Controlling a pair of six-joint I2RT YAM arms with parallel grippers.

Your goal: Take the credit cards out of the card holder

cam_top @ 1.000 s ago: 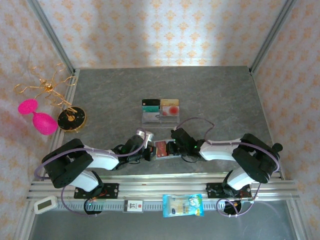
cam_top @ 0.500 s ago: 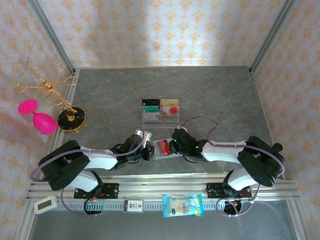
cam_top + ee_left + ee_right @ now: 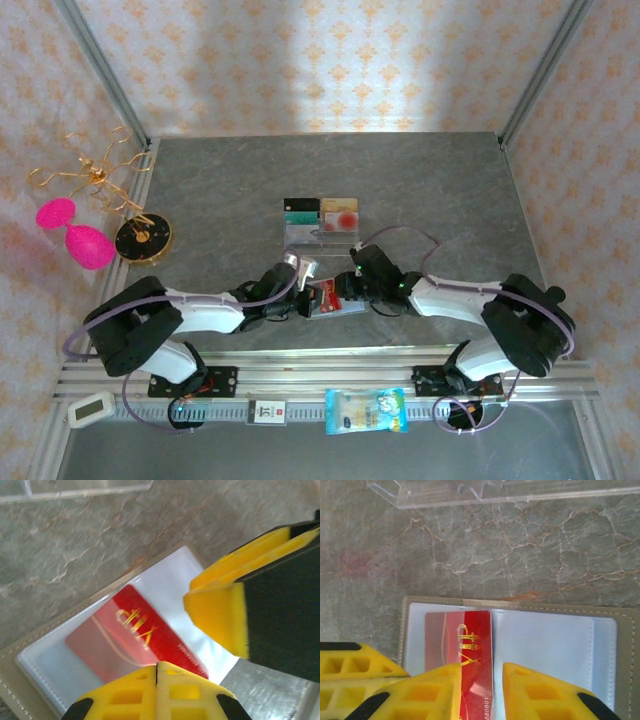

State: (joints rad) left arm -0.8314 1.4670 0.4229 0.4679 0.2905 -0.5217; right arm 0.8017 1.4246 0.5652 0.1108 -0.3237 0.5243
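The card holder (image 3: 352, 306) lies open near the table's front, between my two grippers. Its pale inside (image 3: 545, 645) faces up. A red VIP credit card (image 3: 475, 630) sits in its left clear pocket, with its right half out of the plastic. My right gripper (image 3: 481, 669) is open, its jaws apart over the card's near end. My left gripper (image 3: 157, 666) is shut with nothing between its fingers, and its tips rest at the holder's edge beside the red card (image 3: 145, 630). The right gripper's fingers (image 3: 220, 615) stand close by. More credit cards (image 3: 320, 211) stand in a clear tray (image 3: 320, 236) behind.
At the far left are a gold wire stand (image 3: 90, 175), a pink object (image 3: 75, 232) and a black round disc (image 3: 141, 238). A snack bag (image 3: 366, 411), a small label (image 3: 266, 411) and a white timer (image 3: 90, 407) lie along the front rail. The clear tray's edge (image 3: 510, 492) is just beyond the holder.
My right gripper's jaws have gone from shut to apart. The holder and red card have turned slightly. My left gripper has edged right and stays shut.
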